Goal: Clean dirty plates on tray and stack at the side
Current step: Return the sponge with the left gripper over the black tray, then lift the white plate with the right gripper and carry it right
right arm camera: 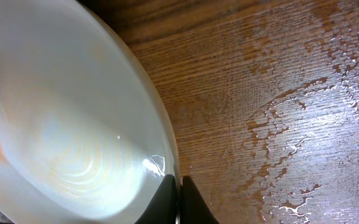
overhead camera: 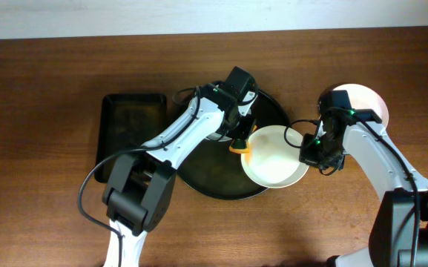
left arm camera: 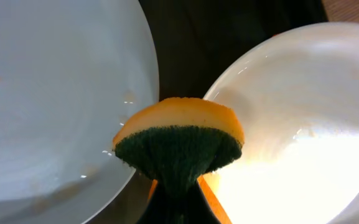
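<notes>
The round black tray [overhead camera: 199,174] lies mid-table. My right gripper [overhead camera: 308,153] [right arm camera: 178,190] is shut on the right rim of a white plate [overhead camera: 277,157] [right arm camera: 67,124] that overhangs the tray's right edge. My left gripper [overhead camera: 239,139] [left arm camera: 178,202] is shut on an orange sponge with a green scouring face [left arm camera: 179,146] [overhead camera: 237,149], which sits at that plate's left rim [left arm camera: 303,124]. A second plate [left arm camera: 55,93] with small orange smears lies on the tray just left of the sponge, mostly hidden under the left arm from overhead. A third plate [overhead camera: 362,100] rests on the table at the right.
A smaller rectangular black tray [overhead camera: 128,126] stands left of the round one. The wooden table [right arm camera: 279,93] beside the held plate is wet with water streaks. The right arm crosses over the plate at the right side.
</notes>
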